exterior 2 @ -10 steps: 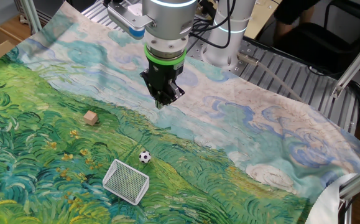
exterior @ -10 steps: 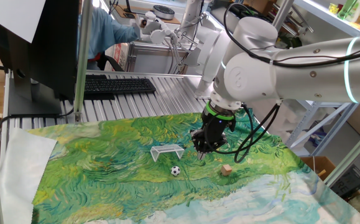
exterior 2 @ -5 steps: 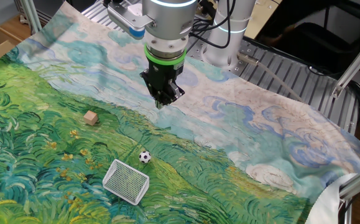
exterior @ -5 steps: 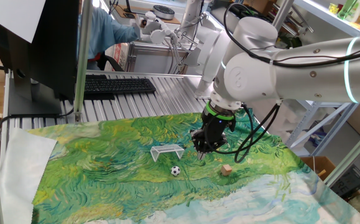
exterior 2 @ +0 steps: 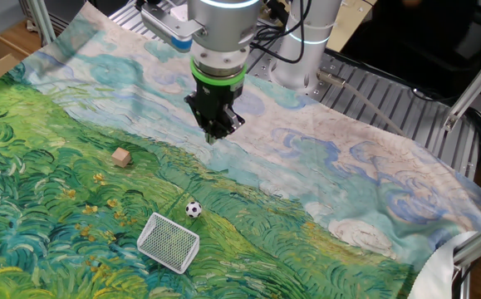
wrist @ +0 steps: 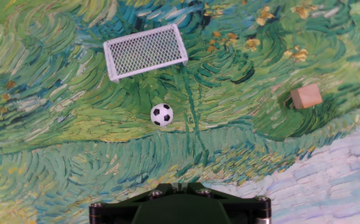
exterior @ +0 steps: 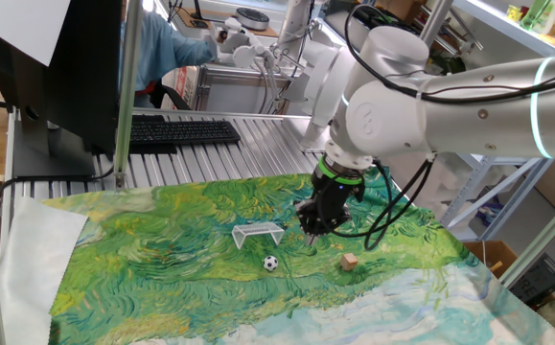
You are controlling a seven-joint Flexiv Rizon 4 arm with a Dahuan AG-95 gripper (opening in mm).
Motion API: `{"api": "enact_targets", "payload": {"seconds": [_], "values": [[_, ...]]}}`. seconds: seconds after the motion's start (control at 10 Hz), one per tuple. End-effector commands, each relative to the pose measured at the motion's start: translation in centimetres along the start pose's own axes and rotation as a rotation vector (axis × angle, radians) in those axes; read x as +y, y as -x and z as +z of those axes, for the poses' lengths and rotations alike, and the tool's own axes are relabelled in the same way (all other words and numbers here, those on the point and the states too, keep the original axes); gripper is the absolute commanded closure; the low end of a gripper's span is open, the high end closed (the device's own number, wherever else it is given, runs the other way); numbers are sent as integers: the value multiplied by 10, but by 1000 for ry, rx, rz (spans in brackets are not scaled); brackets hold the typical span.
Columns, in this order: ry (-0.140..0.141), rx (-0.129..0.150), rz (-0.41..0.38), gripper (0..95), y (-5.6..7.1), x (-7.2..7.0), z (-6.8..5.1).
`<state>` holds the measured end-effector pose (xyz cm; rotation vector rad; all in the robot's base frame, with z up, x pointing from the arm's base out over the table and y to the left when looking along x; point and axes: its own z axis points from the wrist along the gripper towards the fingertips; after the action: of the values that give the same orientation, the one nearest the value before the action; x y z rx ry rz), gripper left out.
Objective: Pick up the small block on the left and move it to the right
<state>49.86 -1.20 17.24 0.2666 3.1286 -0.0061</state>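
My gripper (exterior 2: 213,133) hangs above the cloth (exterior 2: 323,191), fingers pinched together, empty. The hand view shows the block (wrist: 306,96) right of the ball (wrist: 161,114).

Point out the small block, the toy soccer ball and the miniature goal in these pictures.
small block (wrist: 306,96): hand view, middle of its top face.
toy soccer ball (wrist: 161,114): hand view, centre of the ball.
miniature goal (exterior 2: 169,242): the other fixed view, middle of its net.

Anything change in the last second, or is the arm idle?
Barely. In the other fixed view the pincer drifted slightly left, toward the small block. It has taken hold of nothing. Block, soccer ball and goal frame lie where they were on the cloth.
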Motion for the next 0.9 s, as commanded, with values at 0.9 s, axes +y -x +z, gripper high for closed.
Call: {"api": "enact_targets", "payload": {"seconds": [0.9], "values": [[-37, -7, -106, 950, 25, -46, 6]]}}
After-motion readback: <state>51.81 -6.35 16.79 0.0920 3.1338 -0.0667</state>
